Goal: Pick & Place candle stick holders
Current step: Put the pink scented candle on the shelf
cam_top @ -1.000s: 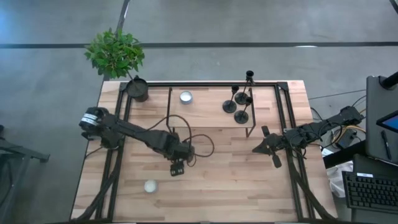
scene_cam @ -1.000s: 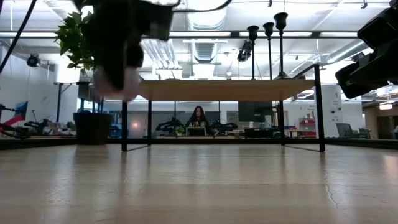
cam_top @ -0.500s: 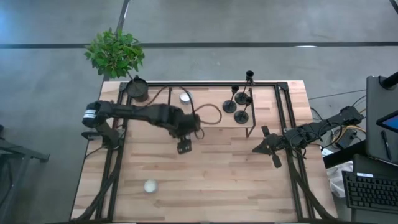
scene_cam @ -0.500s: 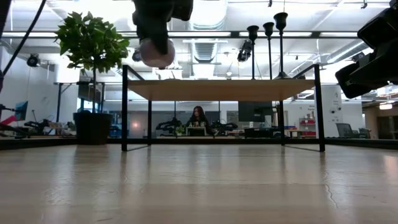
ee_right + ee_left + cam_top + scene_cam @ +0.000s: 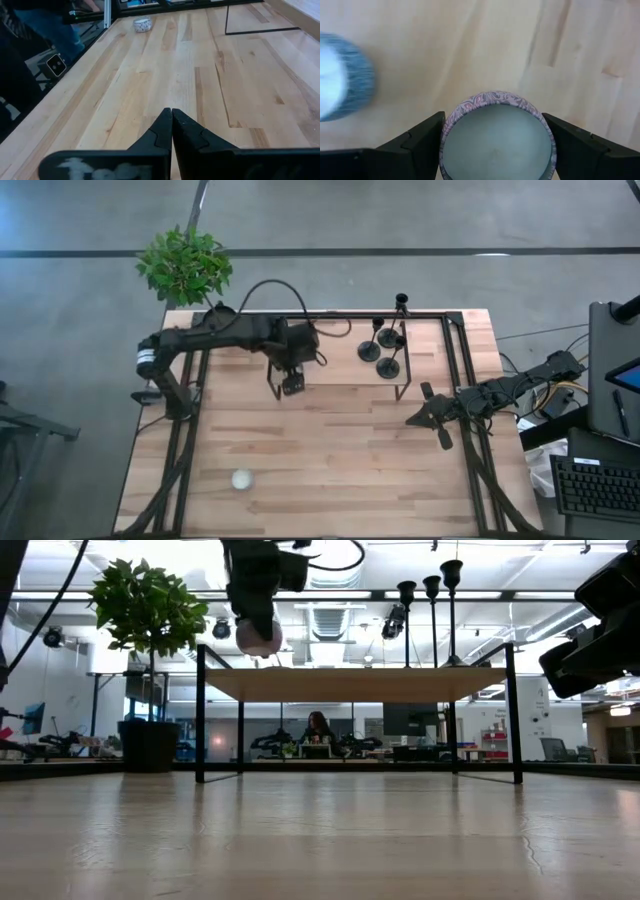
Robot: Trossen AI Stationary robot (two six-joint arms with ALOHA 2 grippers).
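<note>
1. Status: left hand (image 5: 291, 383) is clenched on a small round patterned cup (image 5: 497, 134), not on a holder. I see it held between both fingers (image 5: 415, 145) in the left wrist view.
2. Candle stick holders (image 5: 386, 342): 3 of them stand together on the raised shelf (image 5: 340, 370) at the far right of the table (image 5: 340, 470), untouched.
3. A second small cup (image 5: 340, 77) sits on the shelf just beside the held one. A third (image 5: 241, 479) lies on the table near the front left.
4. My advice for this step: lower straight down, keep the cup level, and set it clear of its neighbour before releasing.
5. Left arm pose: stretched from its base across the shelf's left part, hand pointing down, cup above the wood; I can't tell whether it touches.
6. Right hand (image 5: 432, 416) waits at the table's right edge, fingers pressed together, grasping nothing.
7. Potted plant (image 5: 186, 268) stands at the far left corner, well apart.
</note>
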